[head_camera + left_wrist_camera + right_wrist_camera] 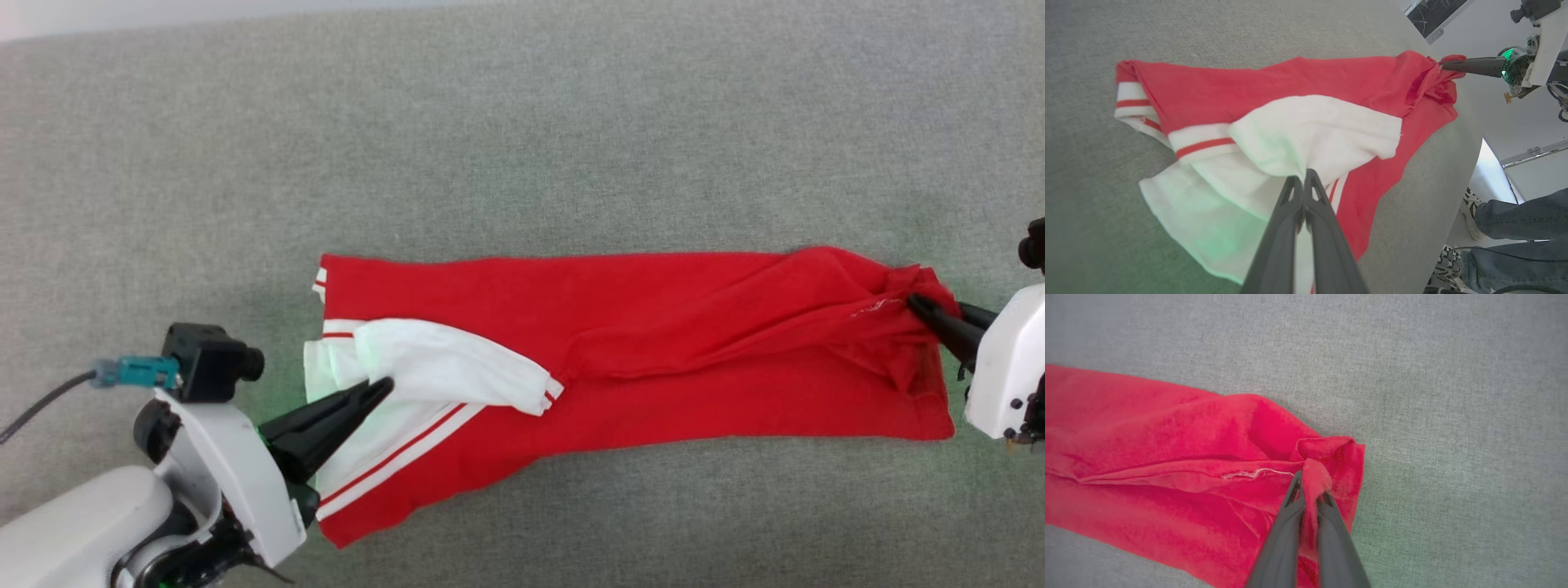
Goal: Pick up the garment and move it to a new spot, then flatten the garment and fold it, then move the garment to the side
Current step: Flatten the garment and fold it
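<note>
**Shirt held taut between 2 pinches**

The garment [653, 327] lies lengthwise on the grey cloth-covered surface [522, 122]. It forms a long red band running from the robot's left to its right and seems doubled over itself. 1 white sleeve rests on top near the left end.

The left gripper [385, 384] has its fingers pressed together on the white sleeve fabric. In the left wrist view that fabric gathers into creases at the tips. The right gripper [916, 302] is clamped on a bunched tuft of red cloth at the opposite end, and red fabric shows squeezed between its fingers [1282, 539].

Gripping the 2 ends well apart looks meant to keep the cloth stretched, so wrinkles pull out and the edges line up. That suits the flatten-and-fold stage. Creases fan out from the right pinch, which suggests that end takes most of the tension.

Beyond the surface's edge in the left wrist view, a person's legs [1515, 214] in jeans are close by.
</note>
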Robot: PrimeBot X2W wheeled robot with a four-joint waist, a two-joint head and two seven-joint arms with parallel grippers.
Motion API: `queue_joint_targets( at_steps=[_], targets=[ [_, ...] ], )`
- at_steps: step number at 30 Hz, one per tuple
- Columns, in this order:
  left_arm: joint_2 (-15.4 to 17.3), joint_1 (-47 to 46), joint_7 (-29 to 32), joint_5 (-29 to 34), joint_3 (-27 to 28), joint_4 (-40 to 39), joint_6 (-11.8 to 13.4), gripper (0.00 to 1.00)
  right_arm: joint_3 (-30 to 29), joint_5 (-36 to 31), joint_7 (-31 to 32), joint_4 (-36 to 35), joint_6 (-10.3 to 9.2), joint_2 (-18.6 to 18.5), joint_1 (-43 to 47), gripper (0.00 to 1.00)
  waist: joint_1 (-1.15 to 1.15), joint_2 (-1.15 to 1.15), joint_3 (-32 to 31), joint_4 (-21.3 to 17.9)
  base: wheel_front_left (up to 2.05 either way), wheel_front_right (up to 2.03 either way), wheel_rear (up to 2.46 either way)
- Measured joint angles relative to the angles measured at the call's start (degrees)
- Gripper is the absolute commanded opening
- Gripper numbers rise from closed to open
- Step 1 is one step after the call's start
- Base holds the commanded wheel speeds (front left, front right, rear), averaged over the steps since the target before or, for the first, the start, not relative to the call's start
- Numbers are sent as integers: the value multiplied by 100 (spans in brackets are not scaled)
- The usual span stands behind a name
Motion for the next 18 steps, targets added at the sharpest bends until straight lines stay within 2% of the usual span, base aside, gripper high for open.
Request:
queue_joint_targets(
  at_steps=[1, 5, 12, 18],
  targets=[
    [-37, 5, -54, 1, 4, 25, 21, 100, -46, -4, 23, -18, 0, 10, 15, 100, 0, 0, -17, 7, 0, 0, 0],
    [-137, 76, -286, 12, 53, 116, 164, 100, -268, 5, 194, -112, 0, 38, 147, 100, 0, 0, -112, 39, 0, 0, 0],
    [-407, 567, -849, 27, 240, 171, 693, 100, -656, 377, 998, -169, 0, 77, 460, 100, 0, 0, -299, 131, 0, 0, 0],
    [-802, 1173, -977, 213, 949, 186, 1236, 100, -1063, 409, 1670, -191, 0, 43, 692, 100, 0, 0, -372, 326, 0, 0, 0]
  ],
)
